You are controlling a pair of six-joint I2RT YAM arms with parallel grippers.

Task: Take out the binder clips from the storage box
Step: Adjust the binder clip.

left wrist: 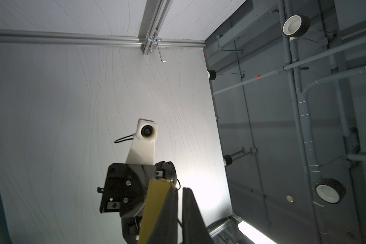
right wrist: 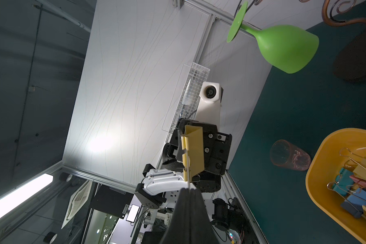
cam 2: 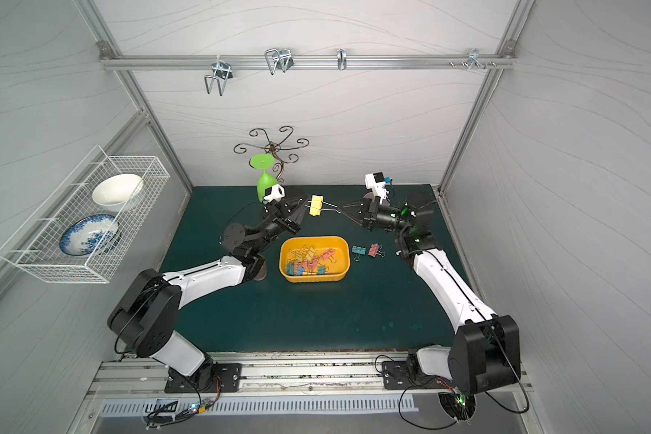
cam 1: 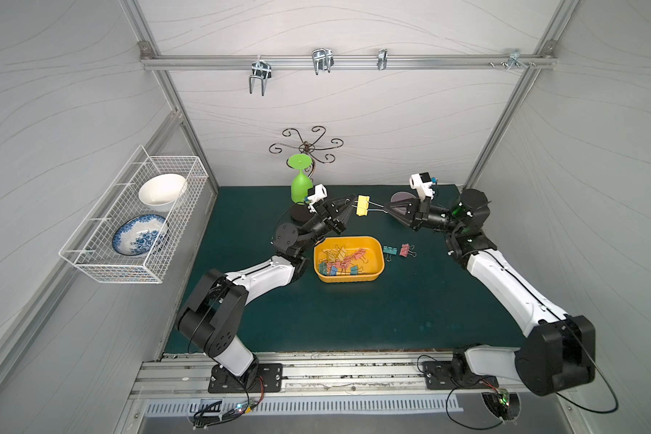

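Note:
A yellow binder clip (cam 1: pixel 362 205) (cam 2: pixel 315 205) hangs in the air above the back of the mat, between my two grippers. My left gripper (cam 1: pixel 353 205) (cam 2: pixel 302 206) is nearly shut, right against it. My right gripper (cam 1: pixel 386 210) (cam 2: pixel 339 210) is shut on the wire at the opposite side. In the left wrist view the clip (left wrist: pixel 156 207) lies against the left gripper (left wrist: pixel 180 189). In the right wrist view it (right wrist: pixel 193 152) sits just beyond the right gripper (right wrist: pixel 188 190). The yellow-orange storage box (cam 1: pixel 376 244) (cam 2: pixel 341 248) (right wrist: pixel 325 152) holds several binder clips (cam 1: pixel 339 261) (cam 2: pixel 305 261) (right wrist: pixel 355 186).
A teal clip (cam 1: pixel 390 250) and a pink clip (cam 1: pixel 405 250) lie on the mat right of the box. A green glass (cam 1: pixel 301 184) hangs on a scroll rack at the back. A lilac bowl (cam 1: pixel 403 197) sits behind the right gripper. A wire basket (cam 1: pixel 136 221) hangs on the left wall.

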